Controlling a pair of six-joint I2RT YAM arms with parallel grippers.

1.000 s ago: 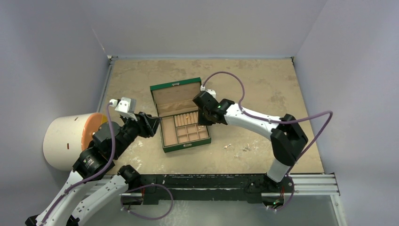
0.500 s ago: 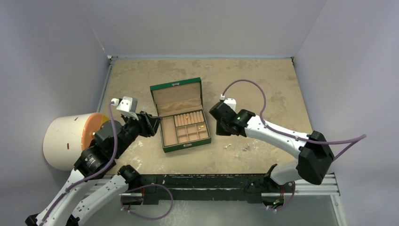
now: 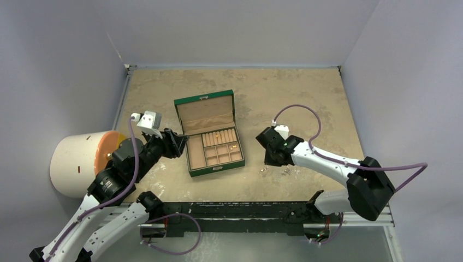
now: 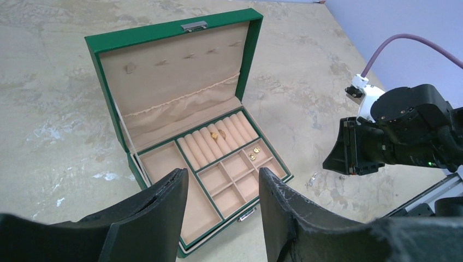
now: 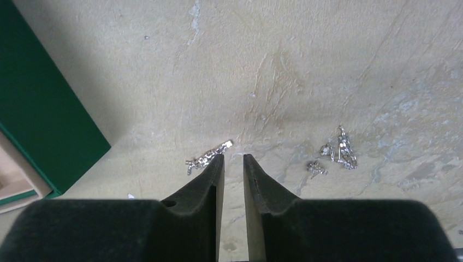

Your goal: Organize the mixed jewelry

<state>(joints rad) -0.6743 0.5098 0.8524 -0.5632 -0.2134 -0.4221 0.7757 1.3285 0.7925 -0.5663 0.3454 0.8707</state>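
With jaws barely parted and empty, the right gripper [image 5: 232, 157] hovered by a tiny silvery chain-like piece [image 5: 206, 159] on the beige table [image 5: 306, 65]; picking it likely needed a lower, centred pinch.

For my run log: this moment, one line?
right fingers: slightly open, empty, over silver piece | left fingers: open, empty, near box

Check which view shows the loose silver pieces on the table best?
Right wrist: the silver pieces lie sharp and close, just past the fingertips of the right hand. Top external shows only specks; left wrist shows one glint beside the green box.
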